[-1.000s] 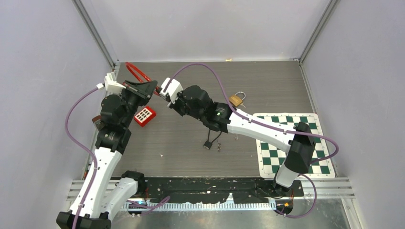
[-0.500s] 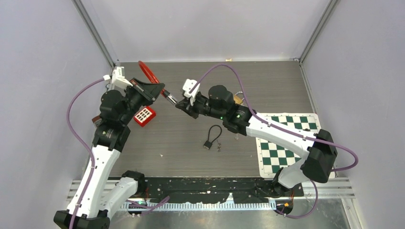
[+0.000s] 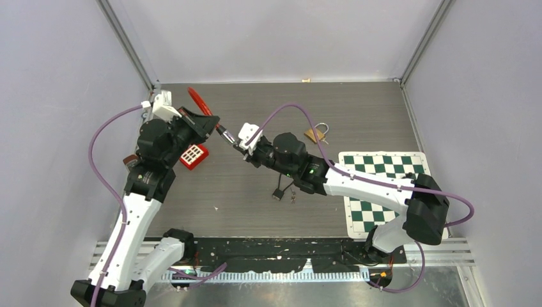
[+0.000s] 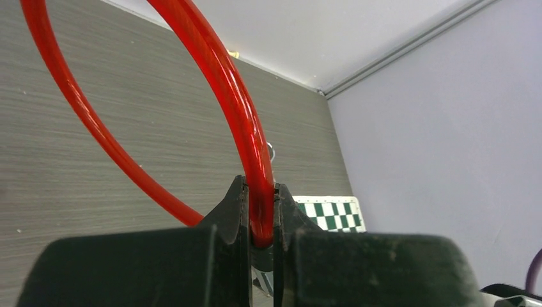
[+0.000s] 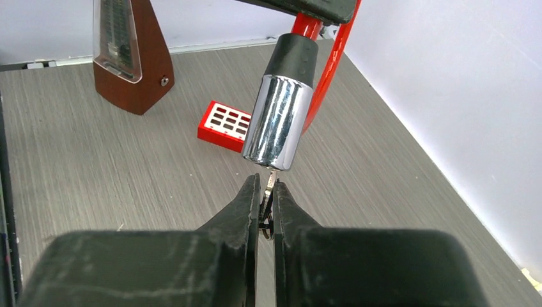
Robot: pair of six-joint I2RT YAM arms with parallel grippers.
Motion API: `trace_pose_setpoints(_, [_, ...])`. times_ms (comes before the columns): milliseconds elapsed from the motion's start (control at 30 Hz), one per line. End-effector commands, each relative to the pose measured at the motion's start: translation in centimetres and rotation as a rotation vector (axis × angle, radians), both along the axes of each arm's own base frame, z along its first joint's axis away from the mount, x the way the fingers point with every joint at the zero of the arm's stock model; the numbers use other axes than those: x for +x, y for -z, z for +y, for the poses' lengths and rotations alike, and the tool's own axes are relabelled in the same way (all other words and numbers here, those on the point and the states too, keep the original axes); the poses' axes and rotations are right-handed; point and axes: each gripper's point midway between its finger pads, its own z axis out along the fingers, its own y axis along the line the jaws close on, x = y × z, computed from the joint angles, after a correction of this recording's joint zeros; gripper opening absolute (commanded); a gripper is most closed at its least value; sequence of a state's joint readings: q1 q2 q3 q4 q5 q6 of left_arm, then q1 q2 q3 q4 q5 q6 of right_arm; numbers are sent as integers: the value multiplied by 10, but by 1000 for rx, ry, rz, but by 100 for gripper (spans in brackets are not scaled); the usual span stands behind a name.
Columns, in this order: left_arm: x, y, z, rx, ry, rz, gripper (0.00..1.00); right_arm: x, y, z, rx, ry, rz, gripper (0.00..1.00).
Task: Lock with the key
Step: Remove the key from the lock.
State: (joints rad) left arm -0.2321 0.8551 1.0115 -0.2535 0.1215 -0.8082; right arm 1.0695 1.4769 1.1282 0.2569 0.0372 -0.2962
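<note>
The lock is a red cable loop point(image 4: 238, 105) ending in a chrome cylinder point(image 5: 278, 121) with a black collar. My left gripper point(image 4: 261, 195) is shut on the red cable just above that collar and holds it off the table, left of centre in the top view point(image 3: 214, 123). My right gripper point(image 5: 267, 187) is shut on a small silver key point(image 5: 271, 181). The key points up at the cylinder, and its tip meets the lower end face. In the top view the right gripper point(image 3: 238, 146) sits just right of the cylinder point(image 3: 226, 133).
A red box with holes point(image 3: 193, 155) and a brown metronome point(image 5: 131, 54) stand below the left arm. A brass padlock point(image 3: 315, 134) lies at the back. A small black padlock point(image 3: 279, 193) lies mid-table, and a green chessboard mat point(image 3: 390, 192) lies at the right.
My left gripper has carried the red cable lock a little to the right. My right gripper pulled back and down, and its key now meets the cylinder's end.
</note>
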Motion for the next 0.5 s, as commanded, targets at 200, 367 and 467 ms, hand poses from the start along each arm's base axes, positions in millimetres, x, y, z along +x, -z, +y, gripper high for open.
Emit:
trace_pose_setpoints(200, [3,-148,70,148,-342,-639,0,-81,75,-21,-382,-411,287,5])
trace_pose_setpoints(367, [-2,-146,64,169,-307,-684,0,-83,27,-19,-225,-508,397,5])
trace_pose_setpoints(467, [-2,-143,63,170,-306,-680,0,-85,-9,-21,-80,-601,403,5])
